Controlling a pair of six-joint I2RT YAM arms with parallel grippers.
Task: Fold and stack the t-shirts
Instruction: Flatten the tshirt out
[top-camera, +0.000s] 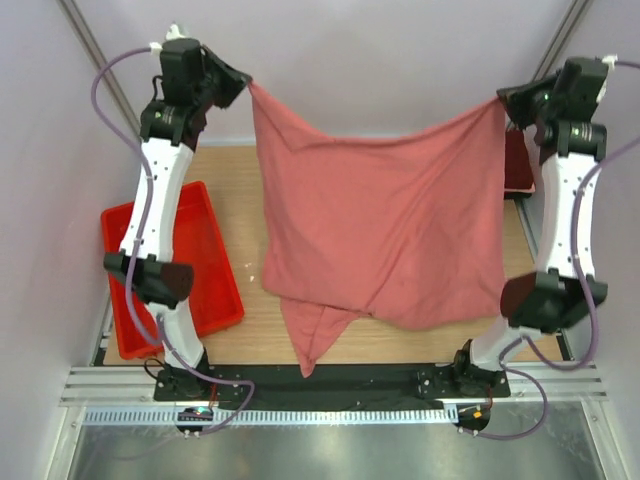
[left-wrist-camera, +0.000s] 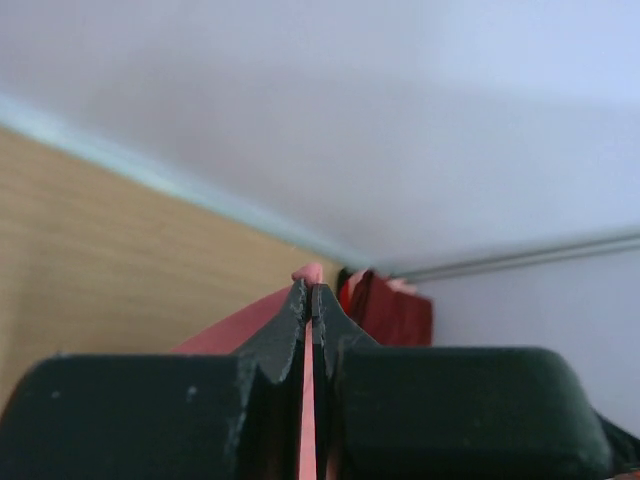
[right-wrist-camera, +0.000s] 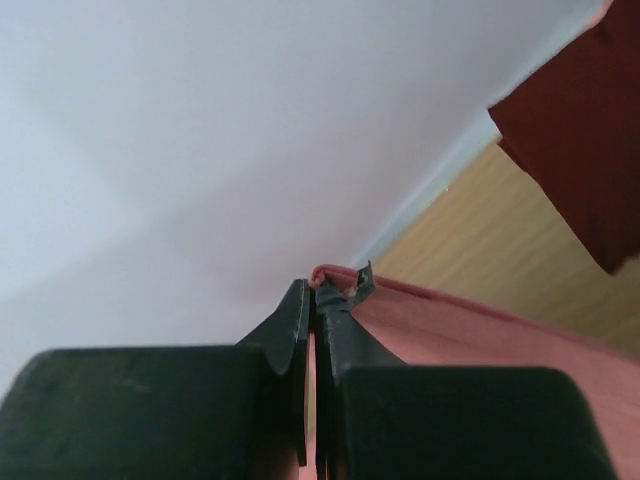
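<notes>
- Left wrist view: the left gripper has its two dark fingers pressed together on a thin edge of the salmon-pink t-shirt. A small pink tuft pokes past the tips at 12 o'clock.
- In the right wrist view, the right gripper pinches another edge of the same shirt. The cloth is bunched at the tips and its hem runs off toward 4 o'clock as a straight band.
- From the top external view, the left gripper sits at 11 o'clock of the table and the right gripper at 1 o'clock. The shirt hangs between them like a sheet.
- Its top edge sags in a shallow curve at the middle, and soft creases fan out from each pinched corner.
- The cloth is plain and unprinted, with an uneven lower edge. A pointed flap droops at 6 o'clock, reaching the table's near edge.
- Dark maroon t-shirts lie at 3 o'clock, mostly hidden behind the right arm. They show as a dark red mass at 2 o'clock in the right wrist view and just beyond the fingertips in the left wrist view.
- A red tray rests at 9 o'clock beneath the left arm.
</notes>
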